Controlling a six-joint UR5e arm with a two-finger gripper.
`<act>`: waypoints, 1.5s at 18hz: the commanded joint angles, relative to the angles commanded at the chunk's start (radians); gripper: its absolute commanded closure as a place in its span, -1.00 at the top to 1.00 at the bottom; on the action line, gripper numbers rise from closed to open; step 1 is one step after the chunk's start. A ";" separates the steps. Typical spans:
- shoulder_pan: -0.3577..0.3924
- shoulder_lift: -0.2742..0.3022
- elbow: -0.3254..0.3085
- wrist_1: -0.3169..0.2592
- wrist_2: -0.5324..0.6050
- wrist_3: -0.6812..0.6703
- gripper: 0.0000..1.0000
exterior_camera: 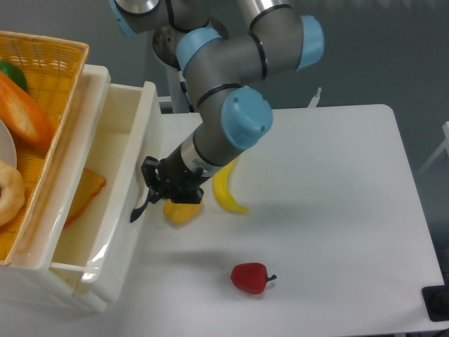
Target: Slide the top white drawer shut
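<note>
Gripper [158, 184] against the front panel of the top drawer [125, 210], its black fingers at the black curved handle [140, 209] — whether the fingers are apart or clamped on the handle cannot be told from this angle. The drawer sits at the left edge of the white table [337, 225], under a yellow wicker basket [49, 56], and stands partly out of the cabinet, its glossy white interior open to view. An orange slice of toast [83, 198] lies inside it, partly hidden beneath the cabinet's top edge. The grey-and-blue arm [231, 91] reaches down from the upper middle of the frame, its wrist slanting left toward the drawer front. Just beside the gripper on the table lie a yellow-orange item [182, 211] and a banana [226, 191], the banana partly under the wrist. A red pepper [250, 278] rests well apart, nearer the front edge. In the basket, an orange carrot-like piece [24, 112], a green item [12, 73] and a pale ring-shaped piece [7, 189] are visible — each cut off by the frame.
</note>
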 joint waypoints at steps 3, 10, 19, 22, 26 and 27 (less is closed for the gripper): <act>-0.031 -0.003 0.000 0.048 0.000 -0.057 -1.00; -0.063 -0.011 0.003 0.051 0.000 -0.062 -1.00; -0.077 -0.018 0.015 0.083 0.000 -0.083 -1.00; -0.065 -0.021 0.017 0.101 0.018 -0.057 -0.88; -0.002 -0.034 0.014 0.192 0.029 -0.035 -0.22; 0.014 -0.034 0.015 0.209 0.031 -0.035 -0.14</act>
